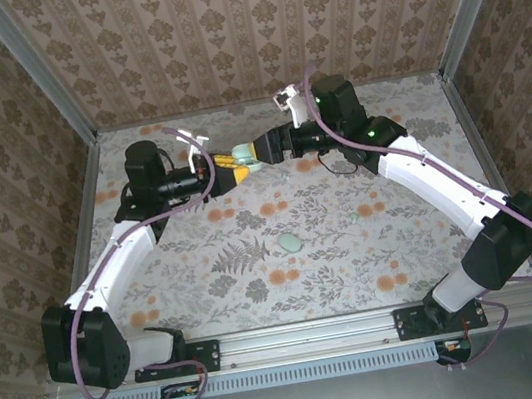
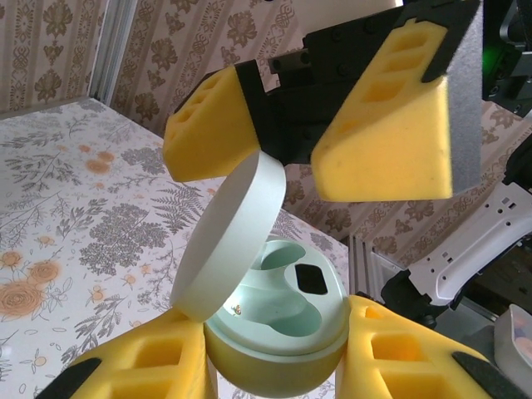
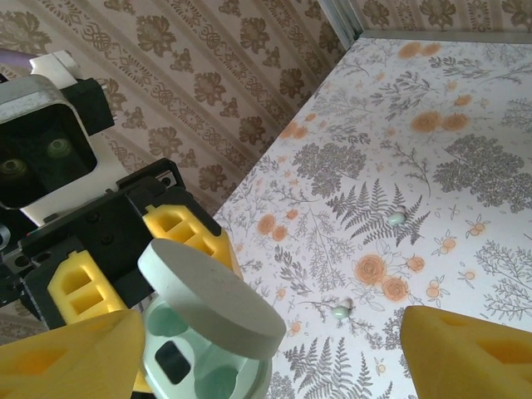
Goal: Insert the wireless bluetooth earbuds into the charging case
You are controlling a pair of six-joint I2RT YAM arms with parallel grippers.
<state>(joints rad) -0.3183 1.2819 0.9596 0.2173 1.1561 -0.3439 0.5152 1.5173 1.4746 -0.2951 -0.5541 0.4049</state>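
Mint charging case [image 2: 274, 353] is clenched in left jaws, right jaws released; right wrist shows earbuds [image 3: 397, 219].

L wrist cam: my left claw [image 2: 270, 349] is cut off by the btm edge, so only the tops of its pads [image 2: 141, 366] show. The case [image 2: 283, 332] has its underside hidden btwn them, and its lid [image 2: 233, 241] covers part of the wells.

R wrist cam: my right claw [image 3: 274, 332] is clipped at both btm corners. The case is cut by the btm edge too, w/ the lid hiding part of the inside. The far earbud [image 3: 397, 219] and near earbud [image 3: 340, 312] are too small to tell L from R.

Top cam: case mostly covered by pads, lid unreadable.
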